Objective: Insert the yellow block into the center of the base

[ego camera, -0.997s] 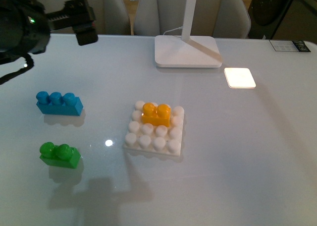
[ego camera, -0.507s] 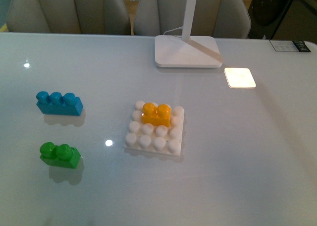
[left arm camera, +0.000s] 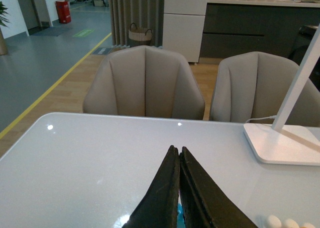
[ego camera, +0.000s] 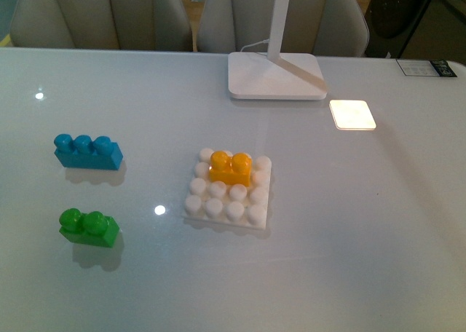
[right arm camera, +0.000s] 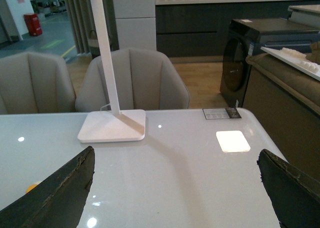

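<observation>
The yellow block (ego camera: 230, 167) sits on the white studded base (ego camera: 228, 202) in the middle of the table, over the base's far middle studs. Neither arm shows in the front view. In the left wrist view my left gripper (left arm camera: 176, 150) is shut and empty above the table; a sliver of the blue brick (left arm camera: 179, 210) shows between its fingers, and a few base studs (left arm camera: 287, 222) show at the frame's edge. In the right wrist view my right gripper (right arm camera: 177, 160) is open and empty over bare table; an orange sliver of the yellow block (right arm camera: 31, 187) peeks out beside one finger.
A blue three-stud brick (ego camera: 87, 151) and a green two-stud brick (ego camera: 89, 226) lie at the left. The white lamp foot (ego camera: 275, 75) stands at the back, also in the right wrist view (right arm camera: 112, 125). A bright light patch (ego camera: 352, 114) lies beside it. Chairs stand behind the table.
Two seconds ago my left arm showed at the top left of the front view; it has since left that view. The blocks and base have not moved.
</observation>
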### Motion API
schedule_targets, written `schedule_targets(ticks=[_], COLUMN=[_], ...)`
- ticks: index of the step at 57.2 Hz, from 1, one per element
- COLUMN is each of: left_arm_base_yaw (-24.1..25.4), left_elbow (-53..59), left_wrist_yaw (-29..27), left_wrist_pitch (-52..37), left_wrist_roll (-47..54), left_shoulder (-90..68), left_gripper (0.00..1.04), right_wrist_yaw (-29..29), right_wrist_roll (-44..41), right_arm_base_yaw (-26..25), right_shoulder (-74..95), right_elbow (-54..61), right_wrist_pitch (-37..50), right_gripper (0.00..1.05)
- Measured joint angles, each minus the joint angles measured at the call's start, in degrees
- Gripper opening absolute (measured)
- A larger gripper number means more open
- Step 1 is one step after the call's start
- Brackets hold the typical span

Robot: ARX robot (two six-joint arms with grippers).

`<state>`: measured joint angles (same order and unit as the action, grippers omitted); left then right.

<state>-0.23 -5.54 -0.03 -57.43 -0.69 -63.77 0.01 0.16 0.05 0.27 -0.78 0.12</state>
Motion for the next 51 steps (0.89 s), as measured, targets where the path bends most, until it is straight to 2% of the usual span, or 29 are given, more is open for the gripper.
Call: schedule_targets(ticks=[30,51], left_arm_base_yaw=[0.02,0.02], left_elbow=[4.85,4.87], left_wrist_yaw=[0.04,0.02], left_wrist_pitch=[21.7,34.21], left_wrist_roll=[0.07,0.07], left_shoulder=[27.12,40.44], left_gripper=[0.03,0.03], right_wrist_yaw=[0.02,0.02], right_wrist_roll=[0.0,0.0], right_arm_base_yaw=[0.0,0.0], right_shoulder=[0.0,0.0], right_elbow=[0.0,0.0], right_wrist_pitch=[0.0,0.0], right_gripper=[0.96,0.96])
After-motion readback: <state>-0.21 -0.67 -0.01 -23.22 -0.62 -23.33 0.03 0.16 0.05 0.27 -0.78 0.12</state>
